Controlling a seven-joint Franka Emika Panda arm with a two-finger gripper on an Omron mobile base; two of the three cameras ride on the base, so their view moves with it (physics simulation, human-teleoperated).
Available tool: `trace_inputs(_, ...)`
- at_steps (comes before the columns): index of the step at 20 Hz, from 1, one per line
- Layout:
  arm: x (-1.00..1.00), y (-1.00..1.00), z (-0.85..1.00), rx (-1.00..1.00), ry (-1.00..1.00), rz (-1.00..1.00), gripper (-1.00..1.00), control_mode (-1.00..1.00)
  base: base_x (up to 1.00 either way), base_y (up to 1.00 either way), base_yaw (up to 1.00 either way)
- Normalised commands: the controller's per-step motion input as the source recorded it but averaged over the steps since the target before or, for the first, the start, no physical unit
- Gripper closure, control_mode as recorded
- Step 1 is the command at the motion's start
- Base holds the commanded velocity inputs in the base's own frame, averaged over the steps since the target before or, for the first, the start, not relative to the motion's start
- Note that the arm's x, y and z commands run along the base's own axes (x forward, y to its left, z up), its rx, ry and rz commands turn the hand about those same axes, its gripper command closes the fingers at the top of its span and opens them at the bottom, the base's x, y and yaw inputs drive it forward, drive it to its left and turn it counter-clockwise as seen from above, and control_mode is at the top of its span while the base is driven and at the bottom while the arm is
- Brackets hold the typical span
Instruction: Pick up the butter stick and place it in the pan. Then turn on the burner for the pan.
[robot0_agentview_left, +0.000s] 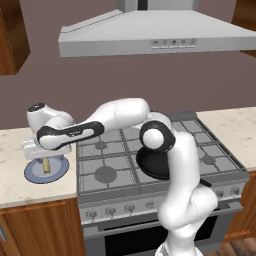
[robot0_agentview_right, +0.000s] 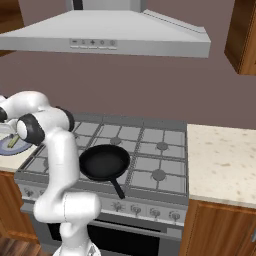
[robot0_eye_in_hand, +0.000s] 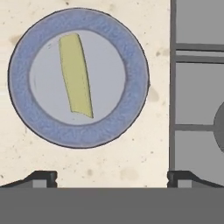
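Observation:
The butter stick (robot0_eye_in_hand: 76, 74) is a pale-yellow block lying on a round blue-grey plate (robot0_eye_in_hand: 131, 113) on the counter left of the stove. It also shows as the butter stick (robot0_agentview_left: 46, 166) under my hand and as the butter stick (robot0_agentview_right: 12, 141) at the far left. My gripper (robot0_eye_in_hand: 111, 178) hovers over the plate, open, fingertips (robot0_eye_in_hand: 43, 177) wide apart with nothing between them. The gripper (robot0_agentview_left: 42, 157) hangs just above the plate (robot0_agentview_left: 32, 174). The black pan (robot0_agentview_right: 105, 162) rests on the stove's front burner, handle (robot0_agentview_right: 118, 189) pointing forward. The arm partly hides the pan (robot0_agentview_left: 150, 169).
The grey gas stove (robot0_agentview_left: 107, 152) has grates and a row of knobs (robot0_agentview_right: 135, 210) along its front. A steel hood (robot0_agentview_left: 150, 35) hangs overhead. Pale stone counter (robot0_agentview_right: 225, 160) flanks the stove, with wooden cabinets (robot0_agentview_left: 40, 230) below.

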Motion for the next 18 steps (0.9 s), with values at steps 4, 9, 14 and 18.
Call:
trace_inputs(4,0.21,0.16,-0.18,0.00,0.06,0.00,-1.00,-1.00,0.00,0.00,0.00)
trace_inputs(9,0.24,0.01,-0.33,0.01,0.00,0.00,-1.00,-1.00,0.00,0.00,0.00)
trace_inputs(14,0.30,0.00,-0.46,0.08,0.00,0.00,-1.00,-1.00,0.00,0.00,0.00)
trace_inputs(18,0.27,0.00,-0.43,0.10,0.00,0.00,-1.00,-1.00,0.00,0.00,0.00)
